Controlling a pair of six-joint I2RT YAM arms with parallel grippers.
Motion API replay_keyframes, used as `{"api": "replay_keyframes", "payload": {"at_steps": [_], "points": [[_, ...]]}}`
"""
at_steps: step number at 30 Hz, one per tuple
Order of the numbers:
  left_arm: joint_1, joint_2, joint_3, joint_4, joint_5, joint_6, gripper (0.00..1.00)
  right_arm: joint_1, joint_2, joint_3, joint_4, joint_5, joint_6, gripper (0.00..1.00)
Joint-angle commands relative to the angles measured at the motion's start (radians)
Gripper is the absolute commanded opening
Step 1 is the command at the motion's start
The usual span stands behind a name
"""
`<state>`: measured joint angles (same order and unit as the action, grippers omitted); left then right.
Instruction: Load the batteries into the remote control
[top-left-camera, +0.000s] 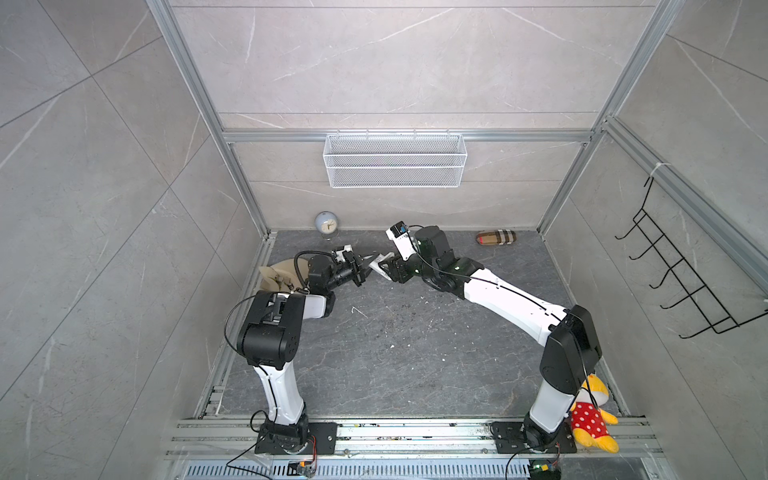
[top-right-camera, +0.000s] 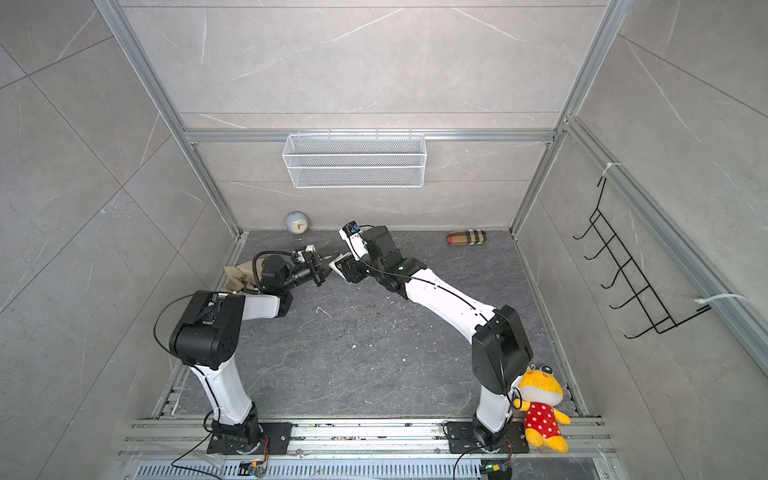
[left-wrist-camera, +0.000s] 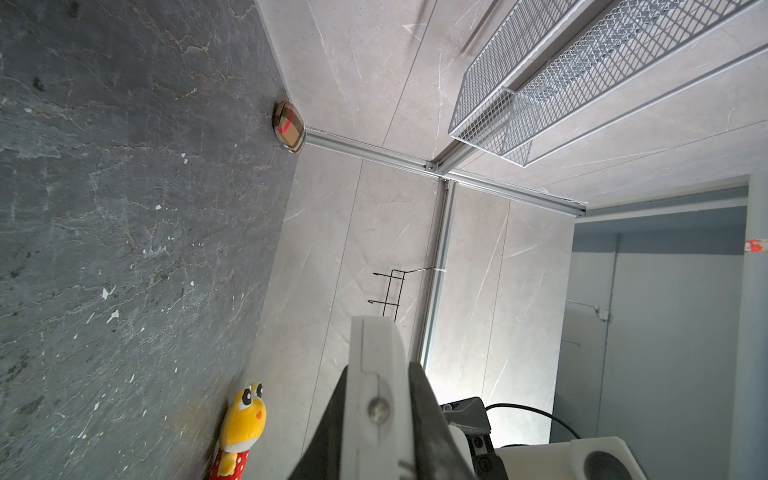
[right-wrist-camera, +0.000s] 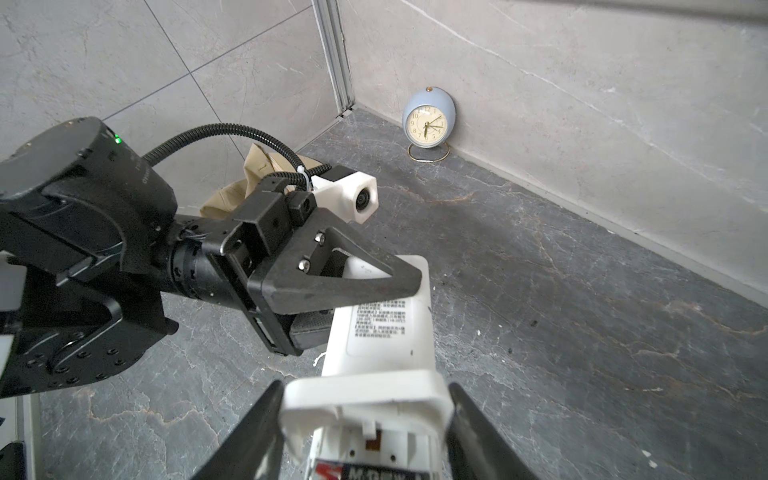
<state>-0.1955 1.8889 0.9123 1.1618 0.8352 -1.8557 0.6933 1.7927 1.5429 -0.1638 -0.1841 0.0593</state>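
My right jaws clamp the remote control (right-wrist-camera: 374, 386) by its open end; my left jaws pinch its far end. Its back label (right-wrist-camera: 380, 318) is unreadably small.

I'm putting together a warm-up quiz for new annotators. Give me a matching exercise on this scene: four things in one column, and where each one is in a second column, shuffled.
Things:
A. clock
B. plush toy
C. wire basket
D. remote control

Places:
1. hanging on the back wall
2. held up off the table
3. standing on the table by the back wall
4. beside the right arm's base

Pairs: A-3, B-4, C-1, D-2.
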Motion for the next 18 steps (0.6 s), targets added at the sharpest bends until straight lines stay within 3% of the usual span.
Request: {"api": "replay_keyframes", "payload": {"at_steps": [1, 18], "points": [[0.011, -0.013, 0.019, 0.122, -0.021, -0.041, 0.00, 0.000, -0.017, -0.036, -0.029, -0.017, 0.013, 0.59], [0.018, -0.012, 0.027, 0.115, -0.030, -0.050, 0.00, 0.000, -0.021, -0.041, -0.032, -0.018, 0.008, 0.60]]}}
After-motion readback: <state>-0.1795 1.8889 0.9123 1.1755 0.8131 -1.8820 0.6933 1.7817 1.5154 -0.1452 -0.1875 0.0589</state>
